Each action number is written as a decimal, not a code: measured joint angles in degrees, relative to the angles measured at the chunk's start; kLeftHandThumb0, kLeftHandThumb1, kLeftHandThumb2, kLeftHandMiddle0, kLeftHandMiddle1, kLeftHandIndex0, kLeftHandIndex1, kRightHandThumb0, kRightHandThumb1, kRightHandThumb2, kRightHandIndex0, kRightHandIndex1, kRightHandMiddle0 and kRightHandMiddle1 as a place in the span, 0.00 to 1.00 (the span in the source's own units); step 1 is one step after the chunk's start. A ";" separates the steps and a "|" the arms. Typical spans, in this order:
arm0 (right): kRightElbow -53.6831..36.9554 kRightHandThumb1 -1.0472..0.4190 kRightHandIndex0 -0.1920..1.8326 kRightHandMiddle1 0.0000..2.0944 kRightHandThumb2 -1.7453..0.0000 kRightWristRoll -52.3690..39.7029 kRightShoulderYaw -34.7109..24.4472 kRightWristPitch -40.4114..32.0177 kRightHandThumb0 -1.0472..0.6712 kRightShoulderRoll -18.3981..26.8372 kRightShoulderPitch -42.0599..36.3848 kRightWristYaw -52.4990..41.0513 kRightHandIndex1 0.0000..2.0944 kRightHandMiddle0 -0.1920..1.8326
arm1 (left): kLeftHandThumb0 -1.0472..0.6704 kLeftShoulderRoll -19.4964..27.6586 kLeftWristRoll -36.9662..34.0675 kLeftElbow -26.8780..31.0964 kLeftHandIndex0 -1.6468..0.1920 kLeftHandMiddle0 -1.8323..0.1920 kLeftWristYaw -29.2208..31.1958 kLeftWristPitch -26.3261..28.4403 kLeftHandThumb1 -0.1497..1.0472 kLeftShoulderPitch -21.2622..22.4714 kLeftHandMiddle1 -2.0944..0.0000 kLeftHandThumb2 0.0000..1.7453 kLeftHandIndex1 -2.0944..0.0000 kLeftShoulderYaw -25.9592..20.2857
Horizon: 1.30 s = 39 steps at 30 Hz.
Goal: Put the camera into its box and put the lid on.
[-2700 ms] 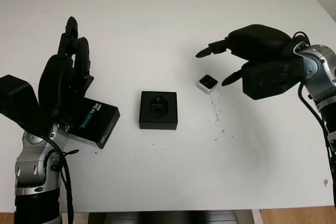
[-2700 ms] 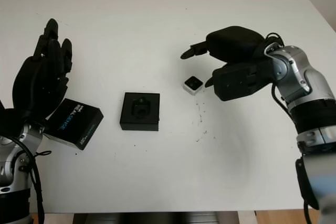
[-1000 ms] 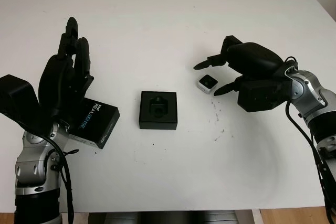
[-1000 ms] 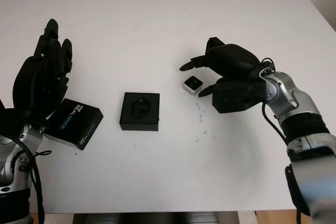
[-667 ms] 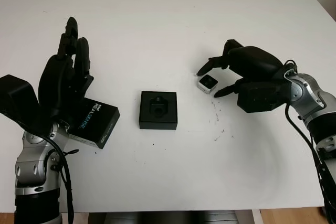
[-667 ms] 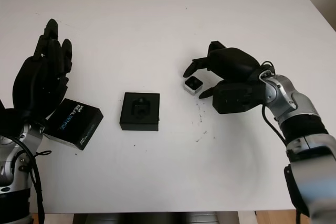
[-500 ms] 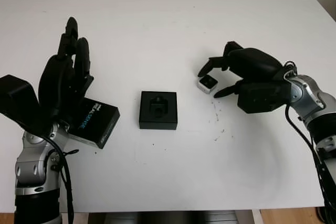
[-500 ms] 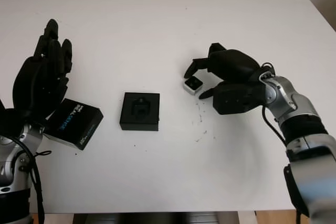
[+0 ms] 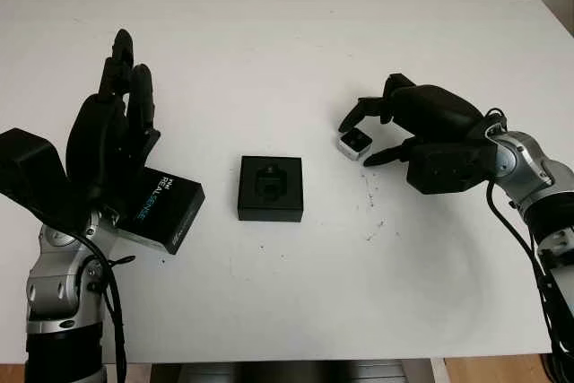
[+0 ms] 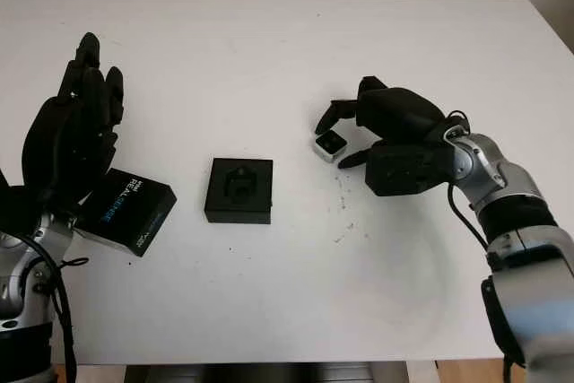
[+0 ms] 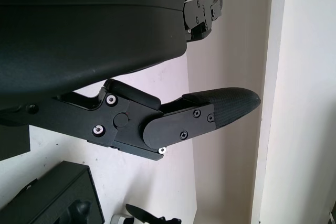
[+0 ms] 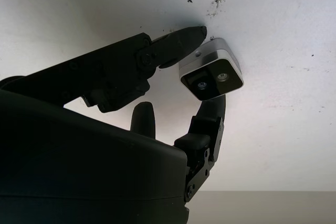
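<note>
The small silver camera [image 9: 356, 142] with its black lens face lies on the white table [image 9: 269, 42], right of centre. My right hand [image 10: 332, 143] arches over it, one finger against its far left side and the thumb [image 12: 184, 38] at its near right corner, not yet pinching it. The camera still touches the table. The open black box [image 9: 270, 187], with a foam recess, sits at the centre. Its black printed lid [image 9: 161, 213] lies at the left, tilted, partly under my open left hand [image 9: 121, 105], which is raised above it.
Dark specks [image 9: 369, 195] mark the table just in front of the camera, between it and the near edge. The table's far edge runs along the back.
My right hand came down and left over the camera and its fingers curled in on both sides of it. The left hand, lid and box have not moved.
</note>
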<state>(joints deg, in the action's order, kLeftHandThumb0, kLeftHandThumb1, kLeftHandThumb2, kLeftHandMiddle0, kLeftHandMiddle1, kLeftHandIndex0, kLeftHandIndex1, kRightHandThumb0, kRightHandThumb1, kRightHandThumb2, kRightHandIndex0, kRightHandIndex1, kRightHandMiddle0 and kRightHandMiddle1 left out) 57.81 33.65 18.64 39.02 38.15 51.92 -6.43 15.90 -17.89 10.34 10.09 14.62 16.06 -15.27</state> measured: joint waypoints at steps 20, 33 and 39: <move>2.60 0.07 0.00 0.62 0.97 1.18 1.43 1.89 0.40 0.04 1.92 1.02 0.99 0.33 | 0.20 0.08 0.14 -0.01 1.00 1.00 0.59 0.01 1.00 0.20 1.00 0.37 1.00 0.42; 3.08 0.05 0.19 0.73 0.97 -8.63 -3.03 -3.26 0.34 -1.49 0.81 -7.02 0.07 0.28 | 0.20 0.08 0.29 -0.01 1.00 1.00 0.64 -0.01 1.00 0.29 1.00 0.38 1.00 0.45; 3.02 0.05 0.18 0.72 0.97 -13.73 -5.82 -4.01 0.34 -2.68 -0.41 -10.53 0.05 0.26 | 0.20 0.05 0.41 -0.01 1.00 1.00 0.48 0.07 1.00 0.28 1.00 0.38 1.00 0.61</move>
<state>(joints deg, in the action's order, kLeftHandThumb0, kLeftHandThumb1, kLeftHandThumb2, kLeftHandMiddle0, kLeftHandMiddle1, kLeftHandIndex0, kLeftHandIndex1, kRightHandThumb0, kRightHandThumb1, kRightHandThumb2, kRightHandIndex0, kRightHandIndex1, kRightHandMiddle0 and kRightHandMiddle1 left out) 60.83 19.92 12.82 35.01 35.47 51.51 -16.96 15.95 -17.48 10.33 10.57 14.69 16.34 -14.66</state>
